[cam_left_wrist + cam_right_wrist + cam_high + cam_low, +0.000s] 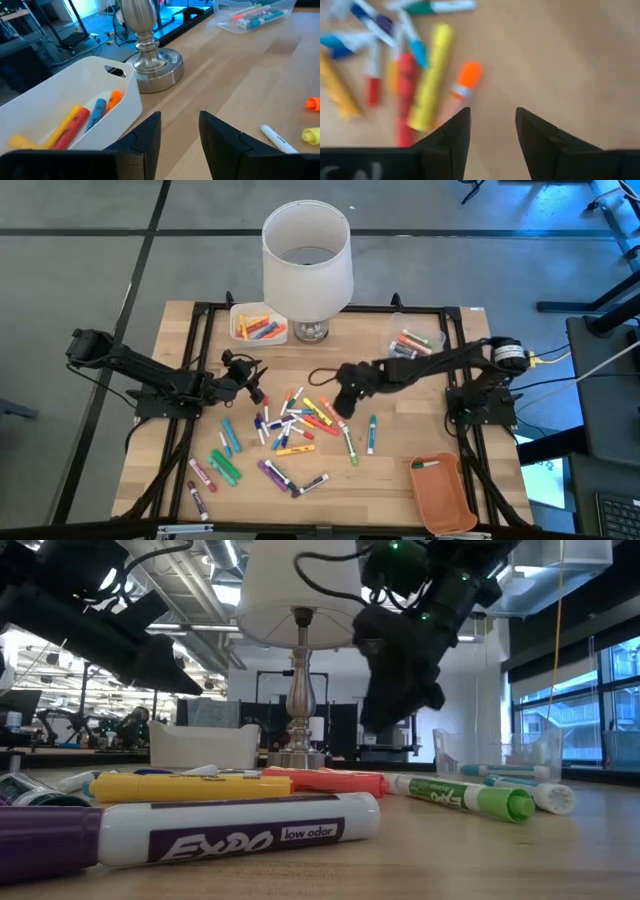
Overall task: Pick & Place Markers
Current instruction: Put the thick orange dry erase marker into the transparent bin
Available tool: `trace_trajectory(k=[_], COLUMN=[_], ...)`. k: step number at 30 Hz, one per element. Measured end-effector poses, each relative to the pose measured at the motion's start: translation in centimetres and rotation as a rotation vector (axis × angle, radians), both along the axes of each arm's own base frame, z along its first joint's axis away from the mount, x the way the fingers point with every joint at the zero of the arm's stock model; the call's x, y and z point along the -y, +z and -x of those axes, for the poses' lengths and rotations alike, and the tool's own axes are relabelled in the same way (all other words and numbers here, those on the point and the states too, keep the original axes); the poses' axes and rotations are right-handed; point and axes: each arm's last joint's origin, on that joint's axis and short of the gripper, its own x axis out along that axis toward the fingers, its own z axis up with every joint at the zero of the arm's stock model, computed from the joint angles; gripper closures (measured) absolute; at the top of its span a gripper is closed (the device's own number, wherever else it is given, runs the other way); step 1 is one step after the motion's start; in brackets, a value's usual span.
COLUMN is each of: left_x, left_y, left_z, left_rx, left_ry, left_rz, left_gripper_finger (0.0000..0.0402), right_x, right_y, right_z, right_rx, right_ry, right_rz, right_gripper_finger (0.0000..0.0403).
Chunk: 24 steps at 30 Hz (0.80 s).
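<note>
Markers (290, 435) lay scattered over the middle of your table (400, 480), a few more in the white bin (258, 323) by the far edge. Your right gripper (343, 412) hung above the pile, fingers apart, empty. Your left gripper (255, 390) waited near the bin, fingers apart.

Even bright light, soft shadows, window glare, blurred right wrist view
</note>
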Motion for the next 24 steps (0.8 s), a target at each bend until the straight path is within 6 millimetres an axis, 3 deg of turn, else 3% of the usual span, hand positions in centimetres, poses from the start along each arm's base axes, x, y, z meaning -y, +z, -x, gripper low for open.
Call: trace_trajectory(k=[6, 12, 18, 24], left_x=[-0.4, -1.1, -1.6, -1.5], left_y=[0.3, 0.3, 0.3, 0.2], left_z=[-0.1, -0.1, -0.1, -0.2], left_rx=[0.015, 0.02, 0.019, 0.015], left_ry=[0.03, 0.073, 0.096, 0.056], left_rz=[-0.021, -0.02, -0.016, 0.007], left_gripper_finger=[0.0274, 0.0274, 0.0274, 0.0274], right_x=[-2.8, -3.1, -3.4, -3.3], right_y=[-1.8, -4.0, -5.6, -5.7], right_z=[-1.0, -1.5, -1.9, -1.6], right_rx=[0.028, -0.022, -0.063, -0.1], right_ry=[-0.05, -0.087, 0.008, 0.046], right_rz=[0.028, 0.055, 0.023, 0.081], right_gripper_finger=[0.0246, 0.0246, 0.0246, 0.0247])
